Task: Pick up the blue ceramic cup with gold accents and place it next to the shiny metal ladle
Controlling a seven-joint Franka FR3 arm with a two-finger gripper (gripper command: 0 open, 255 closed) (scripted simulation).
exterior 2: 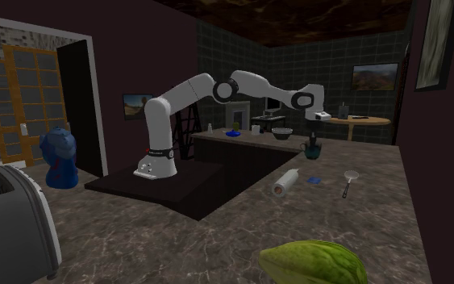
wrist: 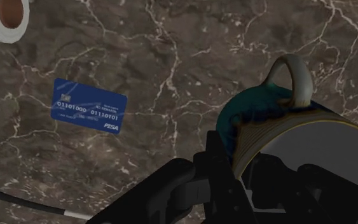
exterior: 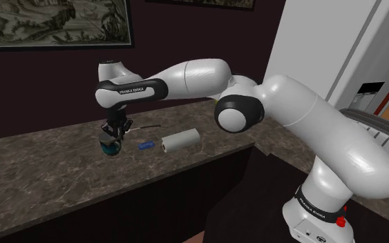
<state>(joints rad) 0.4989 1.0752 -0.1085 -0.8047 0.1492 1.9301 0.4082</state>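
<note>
My gripper (exterior: pixel 112 130) is shut on the blue cup (exterior: pixel 108 145), which has a gold rim line and a pale loop handle, and holds it just above the dark marble counter (exterior: pixel 41 166). In the wrist view the cup (wrist: pixel 266 121) sits between the black fingers (wrist: pixel 219 159), its handle pointing away from the hand. From across the room, the cup (exterior 2: pixel 312 152) hangs under the gripper (exterior 2: pixel 312 144). The metal ladle (exterior 2: pixel 348 181) lies on the counter towards that view's right. Its thin handle (exterior: pixel 146 128) shows just behind the gripper.
A blue bank card (wrist: pixel 89 108) lies flat on the counter beside the cup, and a paper towel roll (exterior: pixel 180 140) lies past it. The counter's front edge (exterior: pixel 186 166) drops off near the roll. A toaster (exterior 2: pixel 11 218) and a green object (exterior 2: pixel 314 262) stand near the second camera.
</note>
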